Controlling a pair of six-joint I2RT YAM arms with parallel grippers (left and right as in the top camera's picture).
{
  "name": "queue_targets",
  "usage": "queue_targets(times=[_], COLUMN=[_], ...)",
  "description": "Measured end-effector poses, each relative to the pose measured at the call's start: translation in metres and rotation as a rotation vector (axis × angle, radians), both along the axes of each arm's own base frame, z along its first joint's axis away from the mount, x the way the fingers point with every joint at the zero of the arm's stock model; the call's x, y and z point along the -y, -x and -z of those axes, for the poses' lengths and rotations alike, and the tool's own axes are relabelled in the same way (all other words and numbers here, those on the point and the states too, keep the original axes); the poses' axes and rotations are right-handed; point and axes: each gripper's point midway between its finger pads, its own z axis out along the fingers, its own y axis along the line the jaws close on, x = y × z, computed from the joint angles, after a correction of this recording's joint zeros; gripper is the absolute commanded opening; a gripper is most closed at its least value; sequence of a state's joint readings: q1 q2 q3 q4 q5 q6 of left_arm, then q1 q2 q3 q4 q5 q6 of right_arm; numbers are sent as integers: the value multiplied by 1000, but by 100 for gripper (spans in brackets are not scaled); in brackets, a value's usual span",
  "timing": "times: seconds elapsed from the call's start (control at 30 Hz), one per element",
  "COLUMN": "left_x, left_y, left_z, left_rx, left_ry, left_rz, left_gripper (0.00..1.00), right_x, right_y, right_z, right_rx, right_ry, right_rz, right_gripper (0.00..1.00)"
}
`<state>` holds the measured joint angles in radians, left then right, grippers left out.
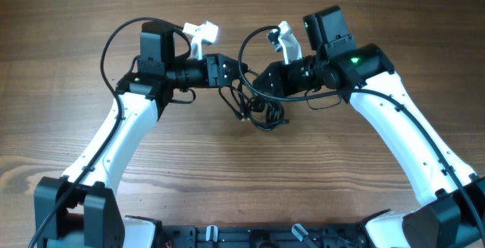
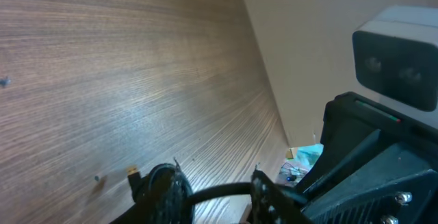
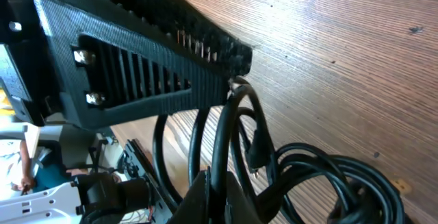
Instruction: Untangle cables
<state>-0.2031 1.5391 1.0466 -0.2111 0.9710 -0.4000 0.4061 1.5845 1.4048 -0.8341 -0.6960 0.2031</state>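
Two pincers, tips close together over the table (image 1: 242,180). Cables (image 1: 261,113): knotted bundle between and just nearward of them. Right pincer (image 3: 209,196): seemingly clamped on one strand. Left pincer (image 2: 213,195): grip cannot be told. Hazard: pulling apart could tighten the knot.

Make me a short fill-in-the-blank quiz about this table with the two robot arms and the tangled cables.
1. The table top is made of ___.
2. The cables in the tangle are all ___ in color.
3. In the overhead view, a green light glows on the robot's ___ arm.
Missing words: wood; black; right.
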Motion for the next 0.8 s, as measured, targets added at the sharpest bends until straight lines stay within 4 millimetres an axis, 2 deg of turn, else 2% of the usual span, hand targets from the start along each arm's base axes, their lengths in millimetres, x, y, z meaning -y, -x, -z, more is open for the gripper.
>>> queue_targets(times=[0.27, 0.8], left_x=[-2, -1], left_y=[20, 40], left_z=[20, 35], left_rx=[-96, -102], left_ry=[-55, -120], left_rz=[30, 101], left_gripper=[26, 26], right_x=[0, 0], right_y=[0, 0], right_z=[1, 1], right_rx=[-2, -2], right_ry=[3, 3], right_rz=[1, 1], right_gripper=[4, 4])
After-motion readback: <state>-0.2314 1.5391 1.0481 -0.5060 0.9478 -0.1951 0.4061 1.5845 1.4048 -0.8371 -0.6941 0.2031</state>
